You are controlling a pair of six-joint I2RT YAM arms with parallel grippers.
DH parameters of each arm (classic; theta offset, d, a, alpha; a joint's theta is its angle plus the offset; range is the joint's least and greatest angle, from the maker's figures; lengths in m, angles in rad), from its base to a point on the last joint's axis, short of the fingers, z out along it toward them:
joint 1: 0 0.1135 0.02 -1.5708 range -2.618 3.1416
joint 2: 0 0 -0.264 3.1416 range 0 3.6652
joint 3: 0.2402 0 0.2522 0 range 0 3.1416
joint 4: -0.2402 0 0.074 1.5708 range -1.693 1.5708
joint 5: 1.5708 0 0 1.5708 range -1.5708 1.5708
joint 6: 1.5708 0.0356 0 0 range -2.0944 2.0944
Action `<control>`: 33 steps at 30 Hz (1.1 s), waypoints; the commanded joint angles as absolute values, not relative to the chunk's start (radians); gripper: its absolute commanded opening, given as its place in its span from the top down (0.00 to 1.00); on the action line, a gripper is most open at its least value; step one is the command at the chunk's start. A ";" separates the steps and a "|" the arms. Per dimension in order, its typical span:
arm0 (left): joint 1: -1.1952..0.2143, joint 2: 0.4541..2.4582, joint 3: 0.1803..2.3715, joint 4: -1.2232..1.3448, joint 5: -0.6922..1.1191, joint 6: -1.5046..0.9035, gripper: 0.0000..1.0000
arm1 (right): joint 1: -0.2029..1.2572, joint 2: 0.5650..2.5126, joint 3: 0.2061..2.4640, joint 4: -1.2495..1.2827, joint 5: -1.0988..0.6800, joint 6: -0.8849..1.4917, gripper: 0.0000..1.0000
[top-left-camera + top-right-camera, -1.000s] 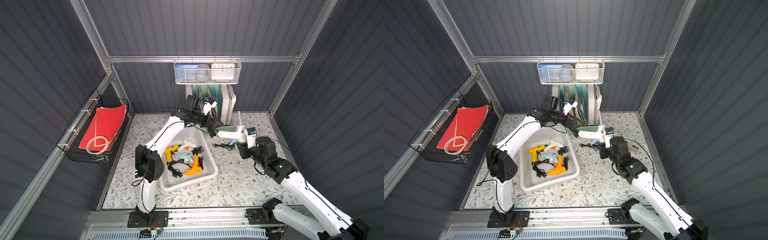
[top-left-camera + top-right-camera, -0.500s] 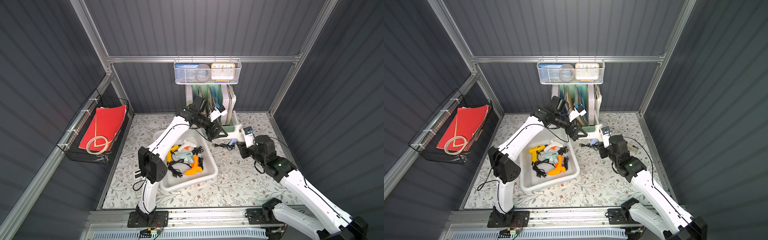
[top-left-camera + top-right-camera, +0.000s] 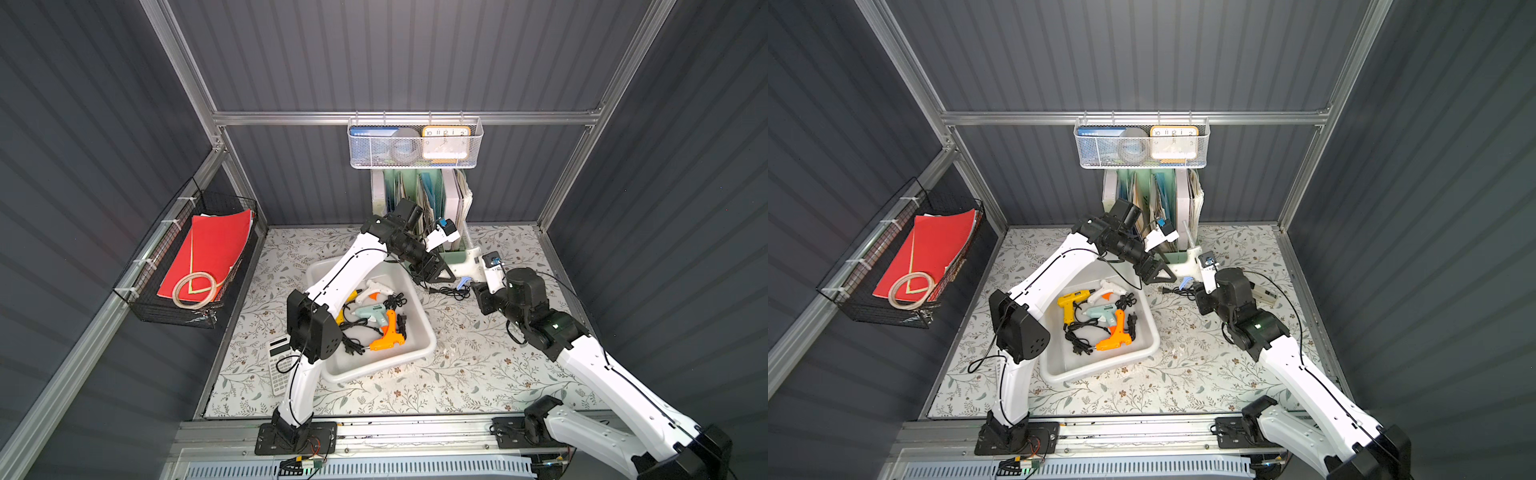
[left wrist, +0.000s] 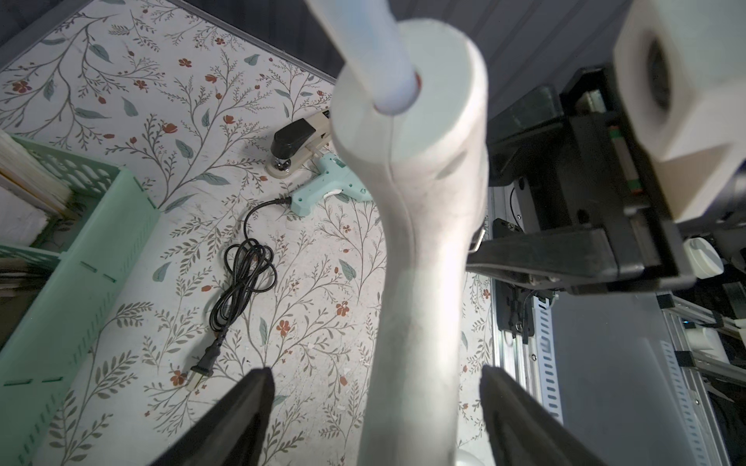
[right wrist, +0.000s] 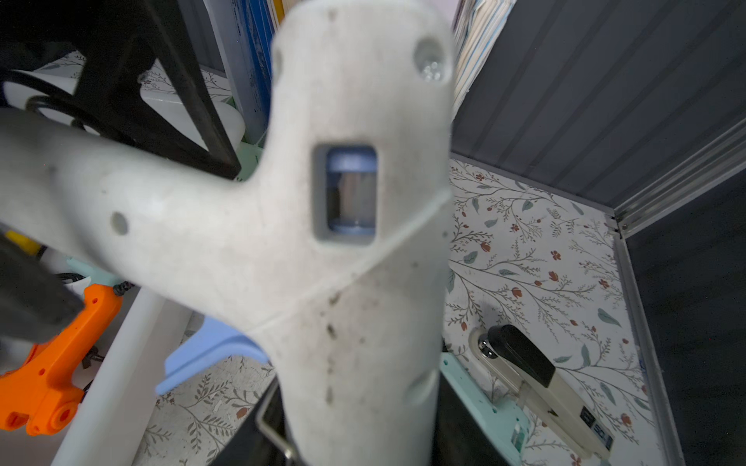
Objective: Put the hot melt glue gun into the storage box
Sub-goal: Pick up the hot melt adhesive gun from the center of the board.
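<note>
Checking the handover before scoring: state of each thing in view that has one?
right gripper: shut on the white glue gun.
left gripper: open, fingers either side of that gun's handle, not gripping.
white glue gun: held aloft, outside the storage box.
storage box: four glue guns inside.
loose mint glue gun beside the stapler: lying flat outside the box, cord unplugged.
stapler: closed.

I count six glue guns: four in the one storage box (image 3: 1100,366) (a yellow gun (image 3: 1068,306), a white gun (image 3: 1106,288), a pale teal gun (image 3: 1101,314), an orange gun (image 3: 1115,338)), one raised white gun (image 4: 415,262) and one mint gun (image 4: 335,189) on the mat (image 3: 478,353). I also see one stapler (image 4: 294,139), one calculator (image 3: 281,361), one clock (image 3: 445,143), one green file holder (image 4: 80,250) and two wire baskets, one black basket (image 3: 174,316) and one white basket (image 3: 357,154).
</note>
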State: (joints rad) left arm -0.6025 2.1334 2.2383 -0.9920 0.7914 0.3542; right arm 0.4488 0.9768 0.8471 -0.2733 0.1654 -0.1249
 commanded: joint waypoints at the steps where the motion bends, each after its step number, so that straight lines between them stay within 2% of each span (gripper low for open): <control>1: -0.603 2.145 2.258 -1.017 0.828 0.375 0.30 | 0.454 0.966 0.900 -0.186 0.149 -0.129 1.00; 6: -0.603 2.122 2.230 -1.005 0.832 0.369 0.50 | 0.456 0.960 0.902 -0.175 0.142 -0.143 1.00; 11: -0.604 2.083 2.176 -0.962 0.832 0.344 0.64 | 0.456 0.965 0.904 -0.159 0.135 -0.154 1.00; 18: -0.603 2.064 2.156 -0.923 0.836 0.316 0.98 | 0.459 0.976 0.900 -0.138 0.131 -0.158 1.00; 24: -0.601 2.017 2.123 -0.833 0.805 0.241 1.00 | 0.459 0.977 0.900 -0.131 0.148 -0.163 1.00; 25: -0.599 2.002 2.111 -0.795 0.785 0.215 1.00 | 0.459 0.977 0.902 -0.128 0.154 -0.166 0.95; 27: -0.590 1.965 2.087 -0.717 0.766 0.172 1.00 | 0.457 0.973 0.904 -0.124 0.166 -0.170 0.78; 30: -0.562 1.905 2.037 -0.582 0.782 0.094 1.00 | 0.457 0.965 0.908 -0.115 0.197 -0.170 0.43; 33: -0.529 1.840 1.969 -0.441 0.807 0.006 1.00 | 0.458 0.957 0.916 -0.114 0.220 -0.168 0.25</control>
State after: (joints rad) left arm -0.5674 1.9270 1.9999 -0.6376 0.7826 0.1177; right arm 0.4572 0.9806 0.8783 -0.1722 0.1841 -0.1646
